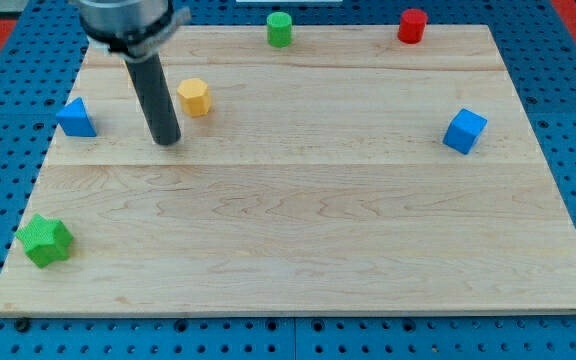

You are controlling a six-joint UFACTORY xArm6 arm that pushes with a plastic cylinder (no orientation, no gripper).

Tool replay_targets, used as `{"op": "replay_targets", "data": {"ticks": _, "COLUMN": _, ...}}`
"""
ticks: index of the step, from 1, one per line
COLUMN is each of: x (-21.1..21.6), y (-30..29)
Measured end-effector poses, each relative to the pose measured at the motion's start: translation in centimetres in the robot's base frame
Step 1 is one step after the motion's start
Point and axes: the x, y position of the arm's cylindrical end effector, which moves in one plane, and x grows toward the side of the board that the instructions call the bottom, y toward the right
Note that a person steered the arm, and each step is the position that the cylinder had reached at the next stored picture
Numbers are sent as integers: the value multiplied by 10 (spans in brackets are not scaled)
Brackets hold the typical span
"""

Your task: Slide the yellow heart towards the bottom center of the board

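Note:
A yellow block (195, 97) lies in the upper left part of the wooden board (298, 240); its shape looks more like a hexagon than a heart from here. My tip (167, 139) rests on the board just below and to the left of the yellow block, a short gap apart from it. The dark rod rises from the tip toward the view's top left.
A blue triangle (76, 118) lies at the left edge. A green star (45, 240) lies at the lower left. A green cylinder (280, 29) and a red cylinder (412, 26) stand at the top edge. A blue cube (464, 131) lies at the right.

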Motion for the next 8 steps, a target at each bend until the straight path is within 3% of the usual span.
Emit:
{"op": "replay_targets", "data": {"ticks": 2, "x": -46, "y": -86}}
{"op": "replay_targets", "data": {"ticks": 3, "x": -46, "y": -113}}
{"op": "replay_targets", "data": {"ticks": 5, "x": -91, "y": -113}}
{"op": "replay_targets", "data": {"ticks": 6, "x": -110, "y": -85}}
{"op": "replay_targets", "data": {"ticks": 8, "x": -72, "y": 6}}
